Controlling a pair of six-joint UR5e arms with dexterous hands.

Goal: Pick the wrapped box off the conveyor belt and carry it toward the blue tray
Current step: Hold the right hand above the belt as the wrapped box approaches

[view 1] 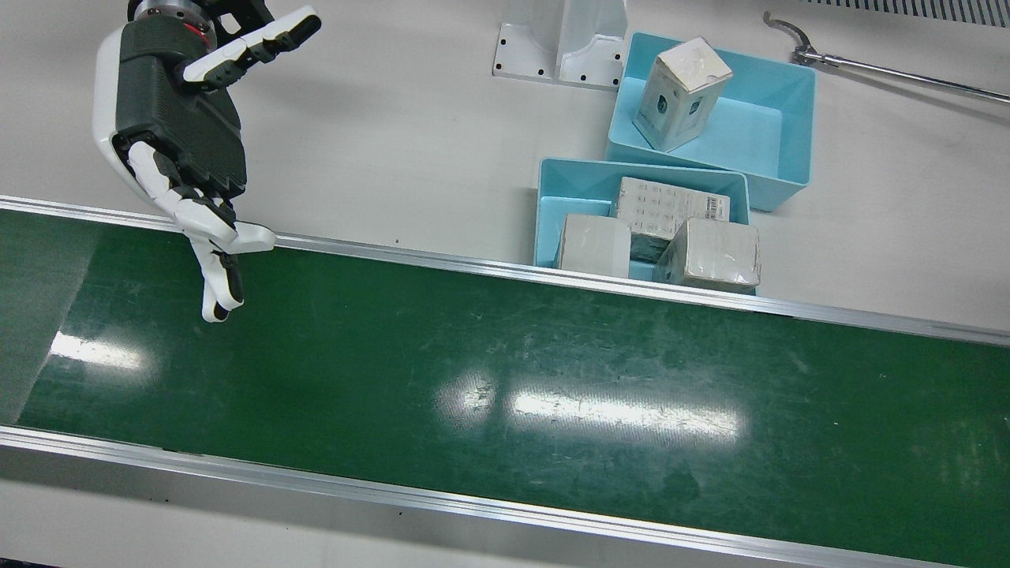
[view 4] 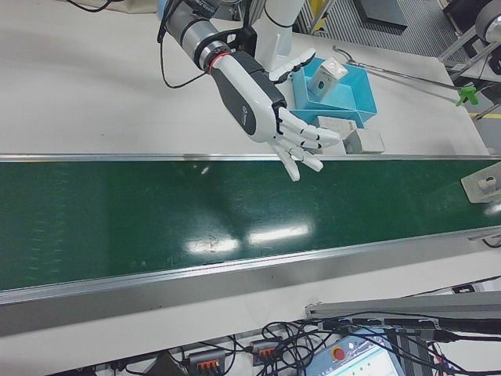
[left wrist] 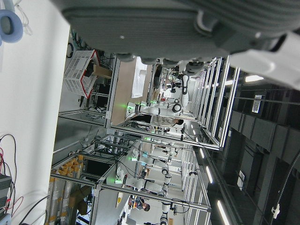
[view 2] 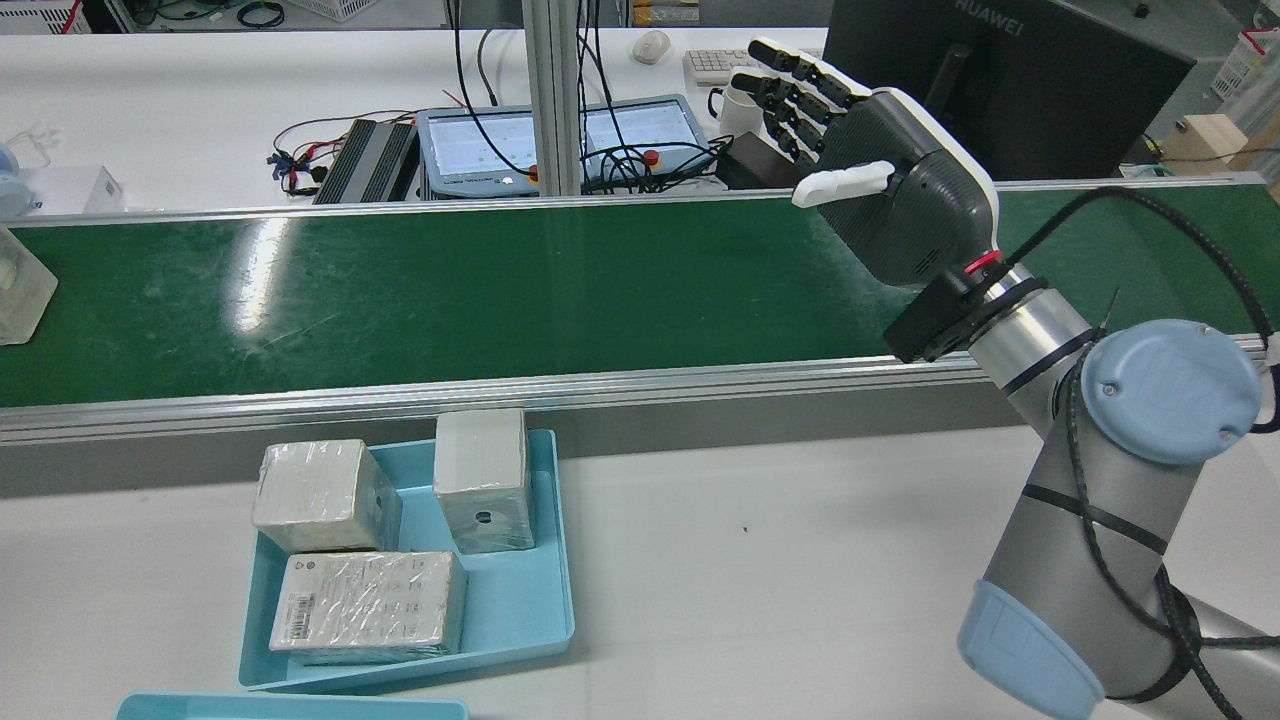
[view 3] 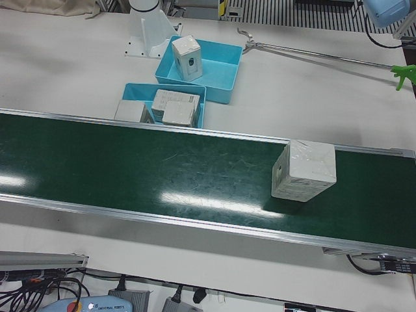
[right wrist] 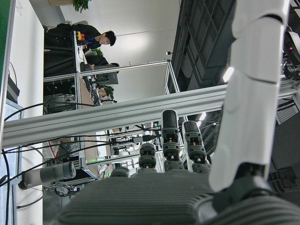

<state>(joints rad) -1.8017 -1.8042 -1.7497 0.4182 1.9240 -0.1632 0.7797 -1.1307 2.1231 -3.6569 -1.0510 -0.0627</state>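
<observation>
Right hand (view 1: 177,134) released: fingers spread, nothing held, hovering over the near rail (view 1: 505,272) of the belt (view 1: 505,379). Left hand (left wrist: 187,23) only partly visible in its own camera, palm only; it's open.

Box (view 3: 303,170) upright on the belt, well apart from the right hand: way down toward the left arm's end, past both trays. No contact with anything but the belt.

Risks from here:
- Long gap to close. Can't tell from stills whether the belt is running; if so, easy to mistime the close and grab air or clip a corner.
- Glossy wrap, so probably slick. Shallow fingertip pinch likely to slip mid-carry. Better to get well around opposite faces.
- Low sideways approach could nudge or topple the box instead of capturing it, or shove it against the rail.
- Near tray (view 1: 544,205), between hand and box, already packed with three boxes, one overhanging the belt-side rim. Low carry could snag the rim or knock that one.
- Far tray (view 1: 793,134) roomier, with one tilted box inside. Probably the safer target.
- Unclear which hand to use: box nearer the left arm's half, so a right-hand reach means crossing over.
</observation>
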